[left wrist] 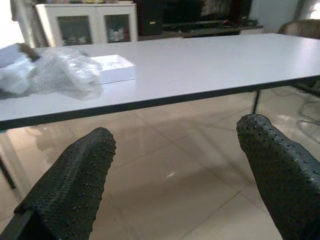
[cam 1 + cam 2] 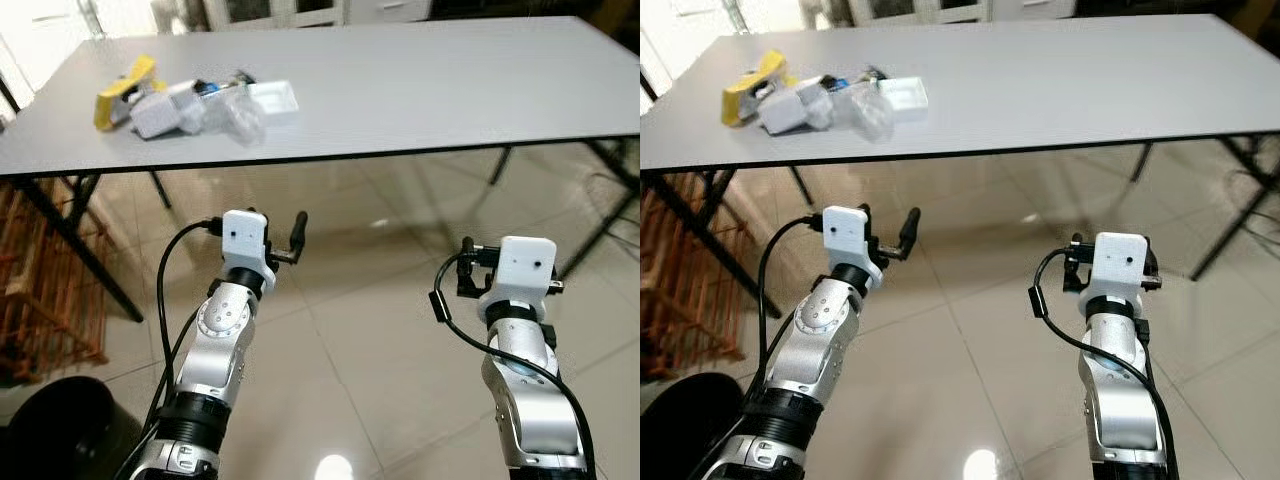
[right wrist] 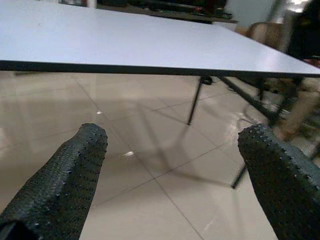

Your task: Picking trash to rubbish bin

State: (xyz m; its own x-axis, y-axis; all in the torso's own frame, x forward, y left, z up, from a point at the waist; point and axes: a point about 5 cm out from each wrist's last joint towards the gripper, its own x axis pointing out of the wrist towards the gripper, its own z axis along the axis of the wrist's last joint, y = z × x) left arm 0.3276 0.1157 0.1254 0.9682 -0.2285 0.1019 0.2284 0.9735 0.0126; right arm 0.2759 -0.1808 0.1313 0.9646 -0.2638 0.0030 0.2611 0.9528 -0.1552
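Nothing's been picked up yet; the trash pile [image 2: 195,100] sits heaped on the table's [image 2: 420,90] far left corner, back from the near edge; left gripper [image 1: 175,185] and right gripper [image 3: 172,182] hang above tabletop height, fingers spread, empty; the dark bin [image 2: 65,425] waits by the left arm; open floor lies ahead.

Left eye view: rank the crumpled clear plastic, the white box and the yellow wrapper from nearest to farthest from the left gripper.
From the left gripper, held higher than the table edge:
1. Crumpled clear plastic, nearest the table's front edge, almost straight ahead.
2. White box, just behind the plastic and slightly right.
3. Yellow wrapper, far left end of the pile.
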